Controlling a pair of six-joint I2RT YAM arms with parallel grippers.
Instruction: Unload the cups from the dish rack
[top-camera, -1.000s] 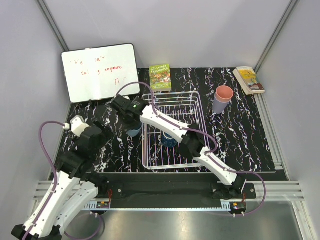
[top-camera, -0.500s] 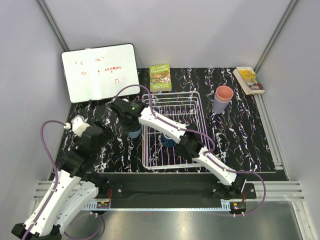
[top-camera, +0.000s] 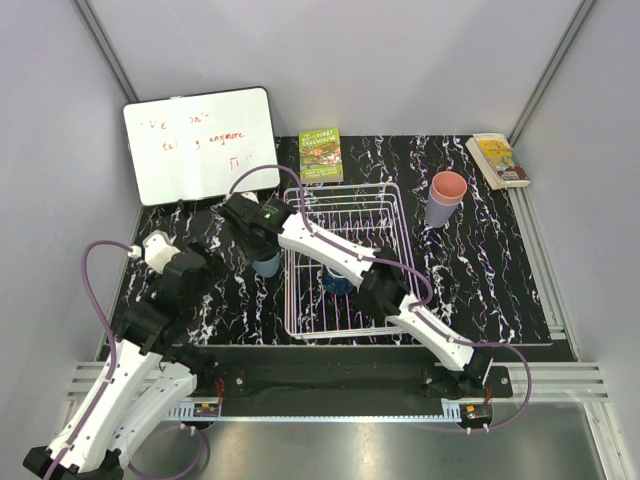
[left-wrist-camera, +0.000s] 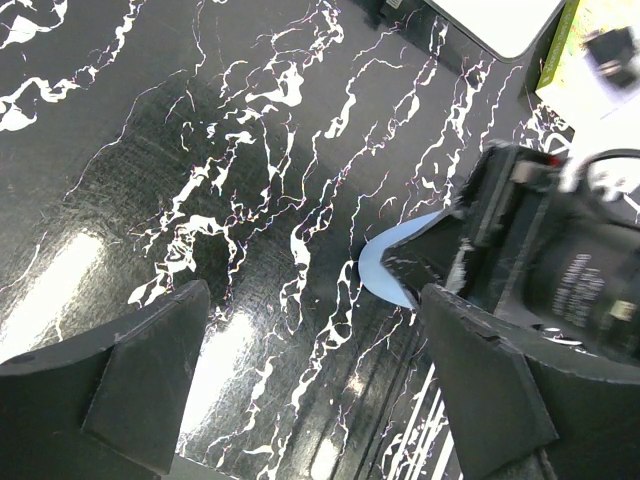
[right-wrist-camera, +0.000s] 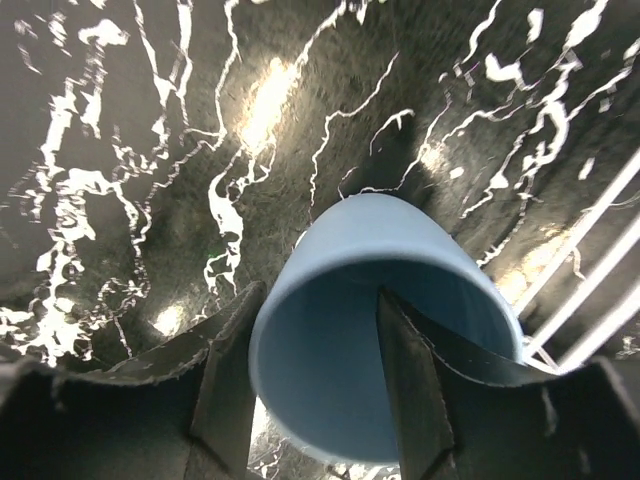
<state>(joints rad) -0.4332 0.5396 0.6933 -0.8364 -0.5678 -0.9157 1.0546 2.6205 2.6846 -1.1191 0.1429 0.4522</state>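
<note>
Cup of light blue plastic (right-wrist-camera: 335, 345) stands upright on the black marbled table (top-camera: 480, 280), just beside the left side of the dish rack (top-camera: 320, 315) and outside of it. The white wires of the rack show at the right edge of the right wrist view. The right arm reaches across the rack to this cup. The right gripper (right-wrist-camera: 320, 295) is over the cup's mouth, with one finger outside the wall and the other finger inside the cup. The jaws are parted wider than the wall is thick. The inner finger stands clear of the wall, so the cup is not clamped. The left gripper (left-wrist-camera: 310, 300) hangs above the bare table to the left of the same cup. Its jaws are spread wide and nothing is between them. In its view the blue cup shows behind the body of the right gripper. Inside the rack a dark blue cup (top-camera: 335, 285) is partly hidden under the right arm. To the right of the rack, on the table, a salmon-pink cup (top-camera: 448, 186) sits nested in a lavender cup (top-camera: 440, 213). A whiteboard (top-camera: 200, 143) leans at the far left and a green book (top-camera: 321, 154) lies behind the rack.
</note>
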